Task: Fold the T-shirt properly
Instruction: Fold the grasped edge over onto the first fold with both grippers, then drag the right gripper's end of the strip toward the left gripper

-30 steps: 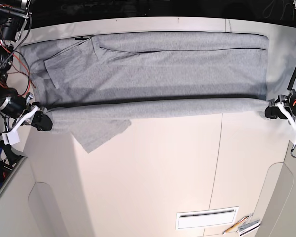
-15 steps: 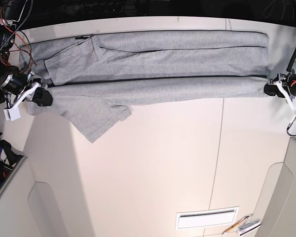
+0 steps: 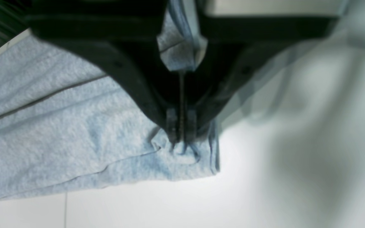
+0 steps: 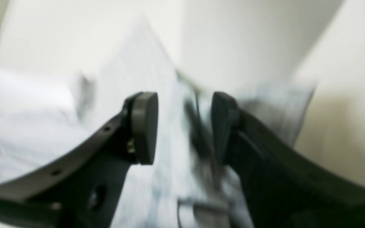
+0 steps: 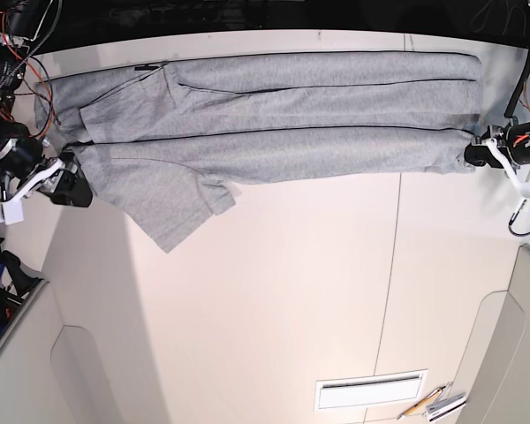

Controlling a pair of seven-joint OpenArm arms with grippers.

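Observation:
The light grey T-shirt (image 5: 274, 124) lies as a long band along the far side of the table, its near half folded over the far half. One sleeve (image 5: 172, 208) sticks out toward me at the left. My left gripper (image 5: 473, 155) is at the band's right end. In the left wrist view this gripper (image 3: 181, 134) is shut on a bunched corner of the T-shirt (image 3: 59, 133). My right gripper (image 5: 73, 187) sits at the band's left end. In the blurred right wrist view the right gripper (image 4: 184, 126) is open, with the T-shirt (image 4: 157, 79) beyond its parted pads (image 4: 144, 126).
The cream table (image 5: 291, 291) carries a white slotted plate (image 5: 369, 389) and some pens (image 5: 433, 404) near its front right. Loose cables (image 5: 9, 53) hang at the far left by the right arm. Curved side panels flank the front corners.
Both grippers carried the shirt's near edge toward the far side, laying it over the rest. The right gripper has since let go and drawn slightly back toward the front.

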